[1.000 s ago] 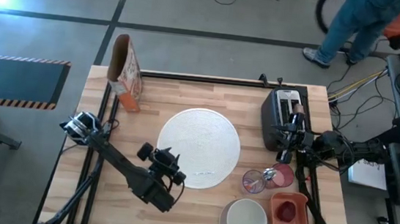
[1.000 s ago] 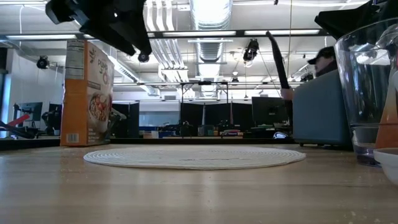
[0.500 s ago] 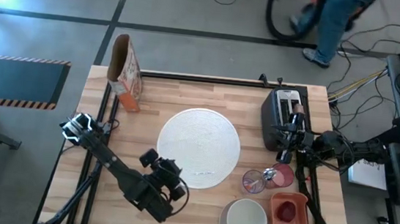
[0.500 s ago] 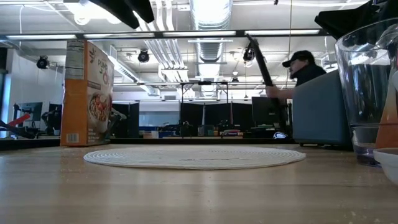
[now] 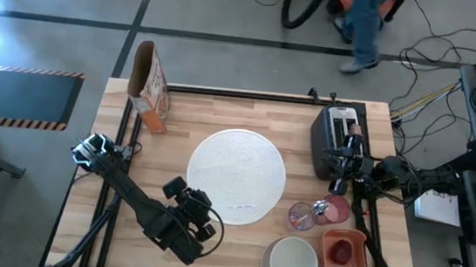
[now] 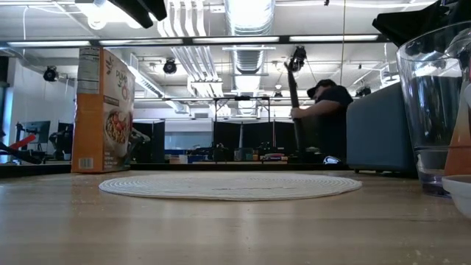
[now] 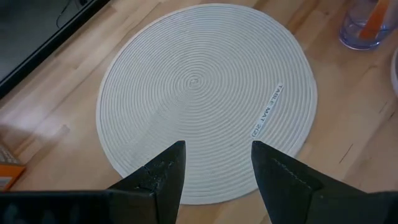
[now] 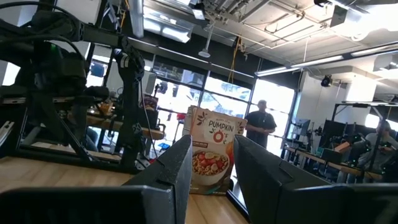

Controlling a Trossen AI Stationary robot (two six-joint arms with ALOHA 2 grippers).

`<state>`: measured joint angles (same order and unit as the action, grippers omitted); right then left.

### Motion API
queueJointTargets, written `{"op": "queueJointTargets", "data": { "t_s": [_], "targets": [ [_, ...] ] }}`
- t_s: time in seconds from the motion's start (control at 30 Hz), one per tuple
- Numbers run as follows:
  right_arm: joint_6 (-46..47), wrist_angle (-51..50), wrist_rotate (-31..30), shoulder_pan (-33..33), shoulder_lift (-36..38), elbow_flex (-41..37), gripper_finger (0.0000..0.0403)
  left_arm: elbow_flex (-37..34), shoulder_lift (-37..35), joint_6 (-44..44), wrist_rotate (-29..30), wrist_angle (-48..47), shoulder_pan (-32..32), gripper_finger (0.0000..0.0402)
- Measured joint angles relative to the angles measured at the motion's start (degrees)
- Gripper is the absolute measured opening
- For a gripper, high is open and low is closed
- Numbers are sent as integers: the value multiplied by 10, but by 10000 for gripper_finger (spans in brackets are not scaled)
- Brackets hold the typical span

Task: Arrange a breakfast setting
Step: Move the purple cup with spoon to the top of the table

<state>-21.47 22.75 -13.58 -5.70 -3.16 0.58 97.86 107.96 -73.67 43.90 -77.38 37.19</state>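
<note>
White woven cord coiled into a round placemat (image 5: 236,176) lies at the middle of the pale wooden tabletop (image 5: 178,119), and everything else is placed here relative to it. The left gripper (image 5: 198,220) hangs above the near-left edge of the mat; its fingers (image 7: 166,172) stand apart with nothing between them. Compared with a second ago the left arm has pulled back toward the front edge and risen, so in the low view only a dark corner of it shows at the top. The right gripper (image 5: 347,159) waits to the right of the mat, beside the dark toaster (image 5: 332,140); its fingers (image 8: 180,168) are parted with a narrow gap and hold nothing, in the same place as before.

Behind and left of the mat stands the orange cereal box (image 5: 149,85), upright. To the near right of the mat sit a clear purplish glass (image 5: 302,216) and, touching it, a pink cup (image 5: 334,209). Nearer the front edge are a white bowl (image 5: 294,262) and an orange rectangular tray (image 5: 346,262) with a small red fruit (image 5: 343,251) in it. None of these has shifted. Beyond the tabletop, a person (image 5: 360,16) has moved leftward across the floor.
</note>
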Motion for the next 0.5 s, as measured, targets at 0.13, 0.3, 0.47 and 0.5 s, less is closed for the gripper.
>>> {"op": "queueJointTargets", "data": {
  "t_s": [0.13,0.3,0.47,0.5],
  "targets": [
    [0,0,0,0,0,0,107,0,-3,-4,-5,-17,4,168],
    [0,0,0,0,0,0,107,0,-10,-13,-10,-38,7,168],
    [-7,2,0,0,0,0,107,-1,-10,-25,-10,-41,7,168],
    [-6,3,0,0,0,0,107,-1,-10,-29,-10,-42,7,168]
  ]
}}
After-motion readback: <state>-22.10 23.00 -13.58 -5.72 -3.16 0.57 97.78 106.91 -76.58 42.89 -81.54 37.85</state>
